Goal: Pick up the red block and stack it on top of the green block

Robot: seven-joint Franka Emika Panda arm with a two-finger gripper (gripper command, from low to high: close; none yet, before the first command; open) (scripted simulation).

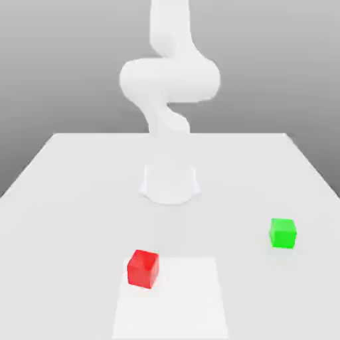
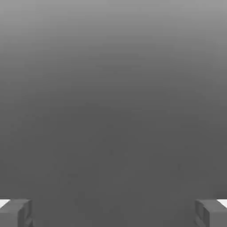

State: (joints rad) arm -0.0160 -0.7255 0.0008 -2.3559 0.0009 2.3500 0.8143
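Tool (image 2: 113, 213), hand view: its two grey fingertips (image 2: 15, 213) sit at opposite lower corners of the frame, spread wide, nothing between them, against plain grey. Exterior view: the white arm (image 1: 169, 80) rises at upper centre from its base (image 1: 170, 184) on the white counter (image 1: 80, 172). The red block (image 1: 143, 268) rests at lower centre-left, on the edge of a paler patch. The green block (image 1: 283, 233) lies well apart, at right. The coming reach probably runs from the base toward the lower frame, slightly left.
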